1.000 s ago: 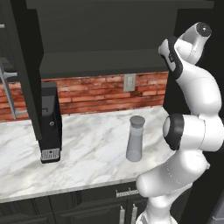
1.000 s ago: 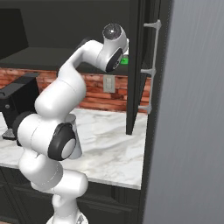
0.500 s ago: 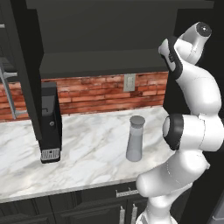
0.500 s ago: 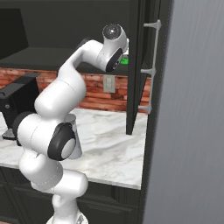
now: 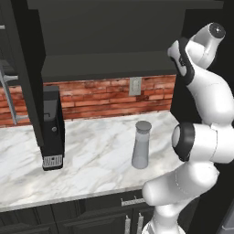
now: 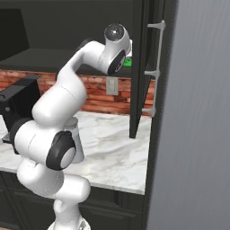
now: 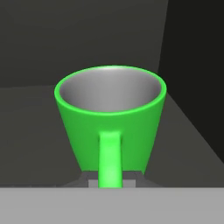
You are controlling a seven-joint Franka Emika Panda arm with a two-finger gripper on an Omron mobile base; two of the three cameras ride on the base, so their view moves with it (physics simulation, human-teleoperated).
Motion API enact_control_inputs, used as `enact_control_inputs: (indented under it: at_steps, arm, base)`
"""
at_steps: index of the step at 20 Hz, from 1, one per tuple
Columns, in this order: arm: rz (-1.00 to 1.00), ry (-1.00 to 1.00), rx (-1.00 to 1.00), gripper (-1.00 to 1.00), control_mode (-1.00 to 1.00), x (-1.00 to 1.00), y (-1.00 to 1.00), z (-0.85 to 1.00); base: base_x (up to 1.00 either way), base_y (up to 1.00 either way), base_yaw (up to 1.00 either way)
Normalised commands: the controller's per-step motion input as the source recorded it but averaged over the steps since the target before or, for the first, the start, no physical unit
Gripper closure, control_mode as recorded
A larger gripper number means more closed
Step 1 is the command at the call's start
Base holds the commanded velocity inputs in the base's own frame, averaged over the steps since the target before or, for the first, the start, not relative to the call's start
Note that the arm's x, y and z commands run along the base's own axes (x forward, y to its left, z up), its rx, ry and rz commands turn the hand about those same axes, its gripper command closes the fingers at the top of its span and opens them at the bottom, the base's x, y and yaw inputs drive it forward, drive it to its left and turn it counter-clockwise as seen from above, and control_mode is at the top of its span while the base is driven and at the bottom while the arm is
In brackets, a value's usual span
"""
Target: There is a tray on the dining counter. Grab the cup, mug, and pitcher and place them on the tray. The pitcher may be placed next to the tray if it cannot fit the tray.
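The mug (image 7: 111,116), bright green with a grey inside, stands upright on a dark cabinet shelf, its loop handle (image 7: 109,157) pointing straight at the hand. My gripper (image 7: 111,182) is shut on the bottom of that handle, a dark fingertip on each side. In the right base view the arm reaches up into the upper cabinet, where a sliver of the green mug (image 6: 128,63) shows beside the hand. The tall grey pitcher (image 5: 141,145) with its darker lid stands on the marble counter below, partly behind my arm (image 6: 77,134). The tray, cup and dining counter are out of view.
A black coffee machine (image 5: 52,132) stands at the left of the brick-backed marble counter (image 5: 96,157). The dark cabinet door (image 6: 138,67) hangs open right of the hand. A tall grey panel (image 6: 197,134) fills the right side. Cabinet walls close in around the mug.
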Motion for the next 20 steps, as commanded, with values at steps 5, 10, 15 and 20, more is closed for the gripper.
enact_control_inputs:
  at_steps: [5, 10, 15, 20]
  arm:
    - [0.0, -0.07, 0.0, 1.0, -1.0, -0.26, 0.09, 0.02]
    - [0.0, -0.04, 0.0, 1.0, -1.0, -0.27, 0.3, 0.0]
    - [0.0, -0.01, -0.01, 1.0, -1.0, -0.28, 0.45, 0.08]
    - [0.03, 0.0, -0.01, 1.0, -1.0, -0.51, 0.48, 0.07]
  base:
    - [0.0, 0.0, 0.0]
    - [0.0, 0.0, 0.0]
    - [0.0, 0.0, 0.0]
    - [0.0, 0.0, 0.0]
